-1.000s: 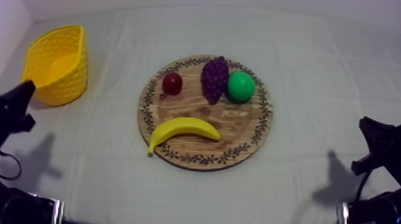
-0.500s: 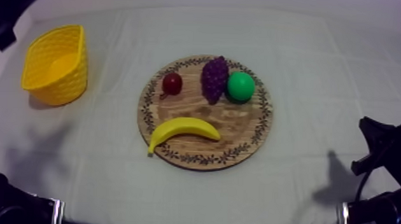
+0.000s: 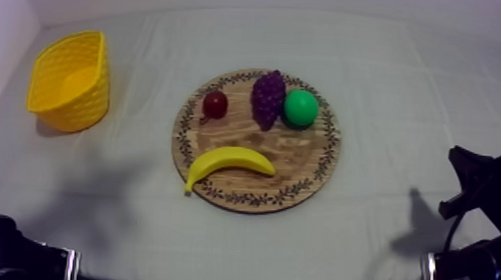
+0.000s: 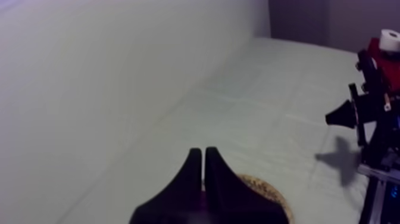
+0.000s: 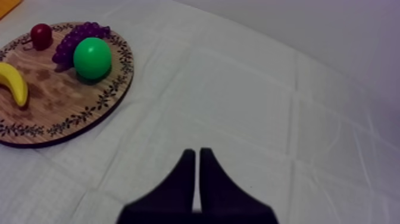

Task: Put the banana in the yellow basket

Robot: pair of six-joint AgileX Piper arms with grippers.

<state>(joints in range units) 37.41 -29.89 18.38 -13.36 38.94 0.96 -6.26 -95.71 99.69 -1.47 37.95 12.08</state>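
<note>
The yellow banana [image 3: 229,163] lies on the near left part of the round wooden board [image 3: 304,163], at the table's middle. The yellow basket [image 3: 69,79] stands at the far left, with nothing in it. My right gripper [image 3: 459,169] rests low at the right edge, well apart from the board. In the right wrist view its fingers [image 5: 196,152] lie together as a wedge, shut on nothing, pointing past the board [image 5: 89,113] and the banana [image 5: 15,83]. My left gripper [image 4: 203,150] is shut on nothing, raised high, its fingers out of the top view.
A small red fruit [image 3: 215,104], a bunch of grapes [image 3: 269,97] and a round green fruit [image 3: 301,107] sit along the board's far side. Bare cloth [image 3: 414,92] spreads round the board. A white wall [image 4: 89,89] runs along the table's far edge.
My left arm has risen from the left edge near the basket, up past the upper left corner of the top view. The right arm and all fruit have stayed put.
</note>
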